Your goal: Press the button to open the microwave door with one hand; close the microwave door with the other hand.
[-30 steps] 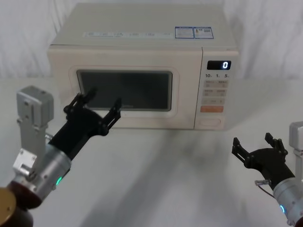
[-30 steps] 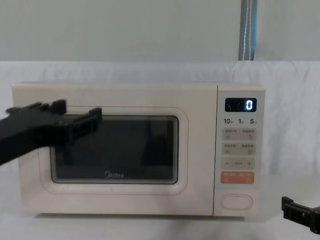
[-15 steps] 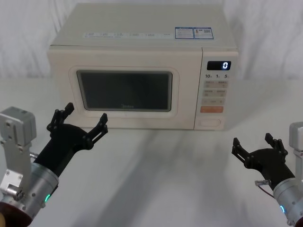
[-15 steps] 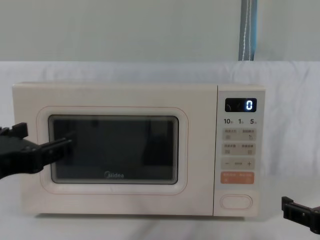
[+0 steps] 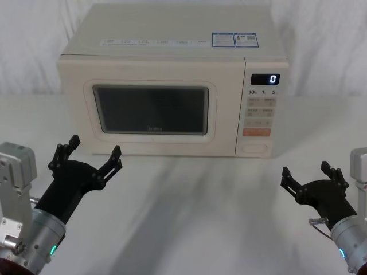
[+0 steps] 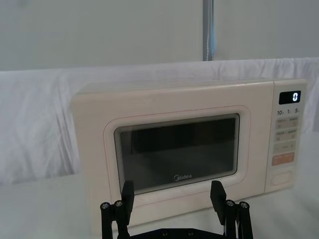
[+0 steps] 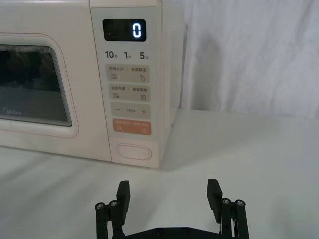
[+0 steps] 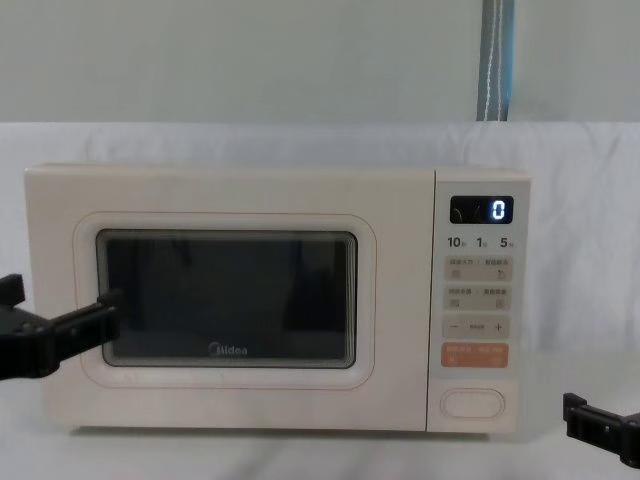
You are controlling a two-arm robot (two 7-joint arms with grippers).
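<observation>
Pulled back from the microwave door [image 5: 151, 110] it hovered against a second ago, the left gripper [image 5: 86, 161] now hangs low over the white table [image 5: 195, 217], jaws spread wide and empty. Across from it the right gripper [image 5: 314, 176], equally wide and empty, has not stirred, well short of the button [image 5: 255, 148]. That door sits flush and shut, facing the robot squarely, its long axis running left to right; judging by this, both press and close look complete, or neither has begun.
</observation>
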